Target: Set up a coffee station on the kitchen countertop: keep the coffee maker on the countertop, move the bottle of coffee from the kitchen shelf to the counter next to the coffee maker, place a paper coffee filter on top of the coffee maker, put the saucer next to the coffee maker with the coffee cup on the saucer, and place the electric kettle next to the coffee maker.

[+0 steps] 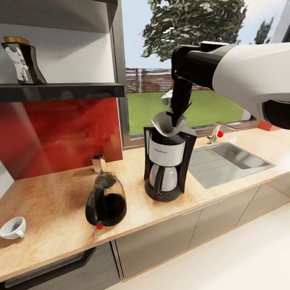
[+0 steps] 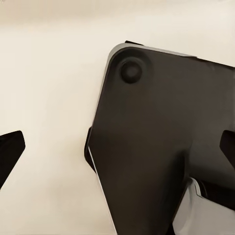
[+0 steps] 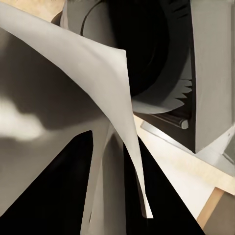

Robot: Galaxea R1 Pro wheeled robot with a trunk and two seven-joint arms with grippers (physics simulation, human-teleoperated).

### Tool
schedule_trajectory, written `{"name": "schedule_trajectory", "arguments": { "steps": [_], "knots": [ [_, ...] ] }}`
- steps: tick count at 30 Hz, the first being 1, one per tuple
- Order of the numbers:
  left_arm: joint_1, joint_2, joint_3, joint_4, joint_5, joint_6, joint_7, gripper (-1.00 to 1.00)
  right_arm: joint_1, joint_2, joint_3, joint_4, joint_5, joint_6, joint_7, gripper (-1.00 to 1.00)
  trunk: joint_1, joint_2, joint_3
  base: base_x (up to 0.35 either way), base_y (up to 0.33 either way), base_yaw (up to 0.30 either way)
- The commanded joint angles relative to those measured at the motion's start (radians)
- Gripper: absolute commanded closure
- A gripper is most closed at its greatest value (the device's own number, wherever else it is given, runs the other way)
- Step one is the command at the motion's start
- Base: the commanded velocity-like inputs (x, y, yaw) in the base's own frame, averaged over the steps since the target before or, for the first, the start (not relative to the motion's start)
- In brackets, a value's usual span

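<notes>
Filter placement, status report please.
Right end effector shut on filter, at the coffee maker top. Left end effector state unclear. Coffee bottle on shelf. Nothing in the way.

On the beige kitchen countertop (image 1: 60, 201) stand the black coffee maker (image 1: 167, 165), white paper coffee filter (image 1: 164, 123) at its top, the dark electric kettle (image 1: 105, 200), and a white coffee cup (image 1: 13, 228); the bottle of coffee (image 1: 22, 61) sits on the kitchen shelf (image 1: 60, 91).

One coffee maker (image 1: 167, 161), one kettle (image 1: 105, 200), one paper filter (image 1: 163, 124) and one cup (image 1: 13, 228) show on the one counter (image 1: 60, 209). One coffee bottle (image 1: 22, 60) stands on the near shelf (image 1: 60, 90) of two shelves, the far one (image 1: 105, 1) higher up. One sink (image 1: 229, 161) lies right, with one tap (image 1: 215, 134).
</notes>
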Motion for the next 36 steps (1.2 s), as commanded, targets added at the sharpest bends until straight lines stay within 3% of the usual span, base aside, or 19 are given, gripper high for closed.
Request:
{"name": "schedule_trajectory", "arguments": {
  "steps": [1, 34, 35, 36],
  "knots": [
    [-0.001, 0.0, 0.002, 0.001, 0.001, -0.004, 0.002, -1.0, -0.002, 0.0, 0.005, 0.0, -0.005, 0.011, 0.005, 1.0, 0.001, -0.002, -0.002, 0.034, 0.0, 0.0],
    [-0.001, -0.003, 0.003, 0.001, 0.001, -0.004, 0.001, -1.0, 0.007, 0.002, 0.005, -0.004, -0.005, 0.011, 0.003, 1.0, 0.001, -0.002, -0.002, 0.039, 0.011, 0.0],
    [-0.001, -0.003, 0.003, 0.001, 0.001, -0.004, 0.001, -1.0, 0.007, 0.002, 0.005, -0.004, -0.004, 0.011, 0.003, -1.0, 0.001, -0.002, -0.002, 0.0, 0.0, 0.0],
    [-0.001, -0.003, 0.003, 0.001, 0.001, -0.004, 0.001, -1.0, 0.008, 0.002, 0.005, -0.004, -0.004, 0.011, 0.003, -1.0, 0.001, -0.002, -0.002, 0.0, 0.0, 0.0]
  ]
}}
